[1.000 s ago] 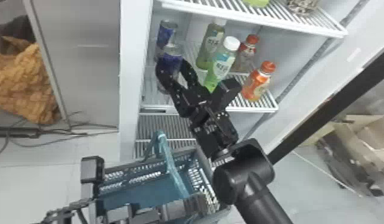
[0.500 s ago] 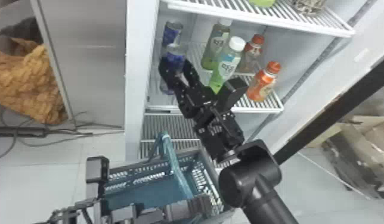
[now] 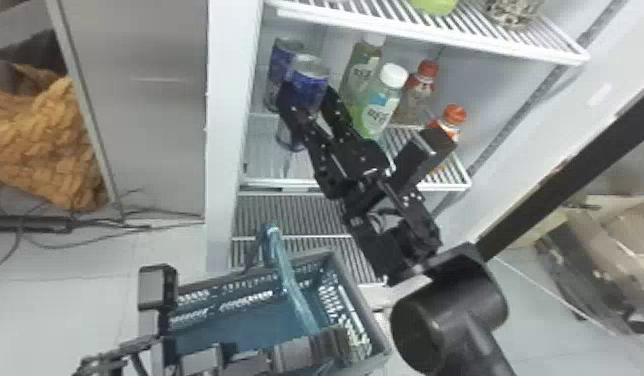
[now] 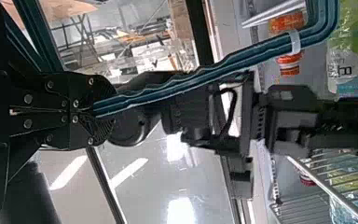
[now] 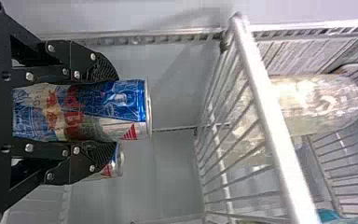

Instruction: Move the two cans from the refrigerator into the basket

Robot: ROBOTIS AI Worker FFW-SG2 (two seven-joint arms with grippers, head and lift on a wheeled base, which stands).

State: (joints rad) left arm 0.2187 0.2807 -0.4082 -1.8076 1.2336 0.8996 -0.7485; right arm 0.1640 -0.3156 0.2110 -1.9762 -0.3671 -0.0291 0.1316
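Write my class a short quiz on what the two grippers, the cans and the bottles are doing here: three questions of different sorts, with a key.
1. What does the left gripper hold?
A) a can
B) the basket handle
C) a bottle

2. True or false: the can between the fingers of the right gripper and the other can are both inside the refrigerator.

3. Fill in: the front green bottle has a ___ cap.

Key: 1 B; 2 true; 3 white.
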